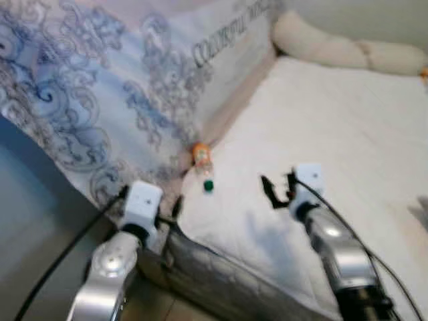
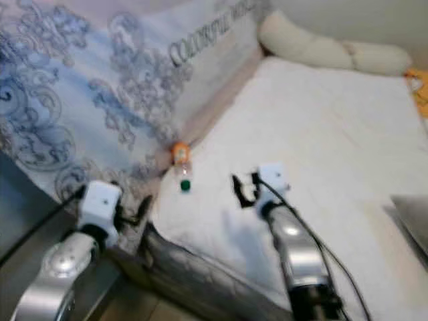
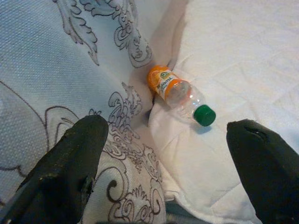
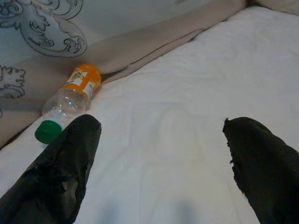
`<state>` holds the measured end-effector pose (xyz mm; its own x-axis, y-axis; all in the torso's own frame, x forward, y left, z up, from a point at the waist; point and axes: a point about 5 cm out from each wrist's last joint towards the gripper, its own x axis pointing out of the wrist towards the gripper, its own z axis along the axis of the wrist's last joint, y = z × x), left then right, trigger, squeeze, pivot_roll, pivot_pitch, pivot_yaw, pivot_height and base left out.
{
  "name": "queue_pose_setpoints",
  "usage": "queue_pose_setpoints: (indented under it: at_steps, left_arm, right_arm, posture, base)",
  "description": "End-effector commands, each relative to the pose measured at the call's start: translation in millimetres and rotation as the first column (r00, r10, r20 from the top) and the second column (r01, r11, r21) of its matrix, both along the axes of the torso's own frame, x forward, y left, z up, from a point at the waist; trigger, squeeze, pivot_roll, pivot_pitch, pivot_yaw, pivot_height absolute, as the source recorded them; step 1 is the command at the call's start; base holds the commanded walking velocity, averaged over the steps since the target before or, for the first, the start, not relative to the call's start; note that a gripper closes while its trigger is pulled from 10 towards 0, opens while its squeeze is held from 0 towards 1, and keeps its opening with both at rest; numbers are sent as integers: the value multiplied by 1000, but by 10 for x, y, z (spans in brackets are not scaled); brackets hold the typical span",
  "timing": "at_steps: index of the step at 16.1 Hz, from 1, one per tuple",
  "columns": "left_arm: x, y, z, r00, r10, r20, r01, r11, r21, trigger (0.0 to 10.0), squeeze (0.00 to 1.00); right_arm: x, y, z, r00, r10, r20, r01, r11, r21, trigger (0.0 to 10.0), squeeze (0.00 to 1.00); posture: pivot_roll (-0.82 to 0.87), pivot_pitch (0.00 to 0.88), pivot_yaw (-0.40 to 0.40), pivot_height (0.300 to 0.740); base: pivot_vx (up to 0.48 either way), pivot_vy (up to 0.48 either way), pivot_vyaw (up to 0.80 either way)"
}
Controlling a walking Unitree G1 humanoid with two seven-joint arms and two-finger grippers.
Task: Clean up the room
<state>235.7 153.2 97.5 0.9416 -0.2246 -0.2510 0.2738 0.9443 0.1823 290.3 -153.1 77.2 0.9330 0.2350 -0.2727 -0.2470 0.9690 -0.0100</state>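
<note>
A small clear plastic bottle [image 1: 203,164] with an orange label and a green cap [image 3: 204,115] lies on its side on the white bed [image 1: 348,134], against the edge of the patterned blue-grey blanket [image 1: 100,87]. My left gripper [image 1: 175,208] is open at the bed's near corner, a short way short of the bottle. My right gripper [image 1: 275,189] is open above the sheet, to the right of the bottle. In the right wrist view the bottle [image 4: 70,100] lies just beyond one fingertip [image 4: 77,140].
A cream bolster pillow [image 1: 334,47] lies along the head of the bed. The bed's dark quilted side [image 1: 221,281] runs between my arms. An orange item [image 2: 418,90] shows at the far right edge.
</note>
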Motion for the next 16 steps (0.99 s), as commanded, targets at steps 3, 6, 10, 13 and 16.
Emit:
queue_pose_setpoints:
  at_steps: [3, 6, 10, 13, 16]
  left_arm:
    - [-39, 76, 25, 1000, -12, -8, 13, 1000, 21, 10000, 0]
    - [-133, -11, 19, 989, -139, -57, 140, 990, 10, 10000, 0]
    - [-185, -36, 16, 969, -224, -103, 227, 974, 23, 10000, 0]
    - [-140, -61, 72, 958, -268, -101, 270, 963, 8, 10000, 0]
    - [-44, -121, 161, 923, -370, -109, 374, 927, 18, 10000, 0]
  right_arm:
    - [12, 215, -1, 997, 76, -28, -74, 996, 49, 10000, 0]
    - [50, 288, -3, 987, 135, -83, -129, 989, 73, 10000, 0]
    - [176, 360, -105, 963, 144, -226, -136, 989, 50, 10000, 0]
    - [308, 409, -127, 950, 123, -287, -102, 991, 89, 10000, 1000]
    - [584, 571, -33, 939, 146, -313, -142, 989, 35, 10000, 1000]
  posture:
    - [7, 0, 2, 740]
    - [9, 0, 0, 740]
    - [17, 0, -6, 740]
    - [28, 3, -15, 740]
    - [40, 71, -22, 740]
  base:
    - [315, 0, 533]
    - [101, 0, 0]
    - [0, 0, 0]
    - [0, 0, 0]
    - [0, 0, 0]
